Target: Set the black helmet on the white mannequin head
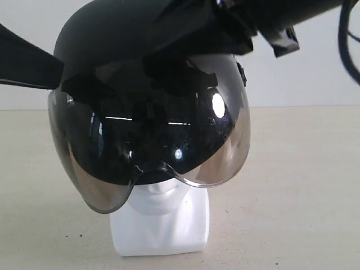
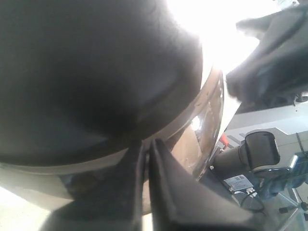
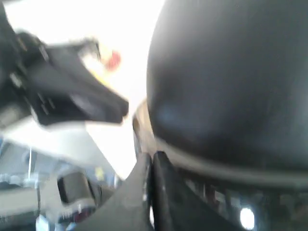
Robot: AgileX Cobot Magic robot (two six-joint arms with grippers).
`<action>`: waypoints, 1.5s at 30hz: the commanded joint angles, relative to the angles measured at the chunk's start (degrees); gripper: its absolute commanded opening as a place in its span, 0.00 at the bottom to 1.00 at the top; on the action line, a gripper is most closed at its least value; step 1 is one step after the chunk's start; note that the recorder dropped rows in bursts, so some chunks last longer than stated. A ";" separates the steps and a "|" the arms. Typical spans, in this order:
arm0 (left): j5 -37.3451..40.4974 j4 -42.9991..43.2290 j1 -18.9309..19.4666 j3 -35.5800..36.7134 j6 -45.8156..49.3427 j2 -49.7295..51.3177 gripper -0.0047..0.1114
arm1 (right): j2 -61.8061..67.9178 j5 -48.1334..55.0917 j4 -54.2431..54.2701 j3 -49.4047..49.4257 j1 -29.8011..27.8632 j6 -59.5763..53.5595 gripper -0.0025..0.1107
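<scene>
The black helmet hangs low over the white mannequin head. Its smoky visor hides the face down to the mouth, so only the chin, neck and squarish base show. My left gripper reaches in from the left and is shut on the helmet's lower rim; in the left wrist view its fingertips pinch just under the shell. My right gripper holds the opposite side from the upper right; in the right wrist view it is shut on the rim below the shell.
The mannequin stands on a beige tabletop before a pale wall. A dark cable hangs at the upper right. The left wrist view shows the other arm and grey machinery beyond the visor.
</scene>
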 commanded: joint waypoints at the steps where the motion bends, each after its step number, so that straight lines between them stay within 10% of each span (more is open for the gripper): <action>1: -0.71 -0.82 -0.35 0.23 0.53 -0.46 0.08 | -1.07 -6.25 -0.81 -0.03 0.14 -1.14 0.02; 45: 0.88 0.61 -0.35 6.68 2.90 -0.46 0.08 | 2.10 1.12 -8.05 9.33 3.55 1.36 0.02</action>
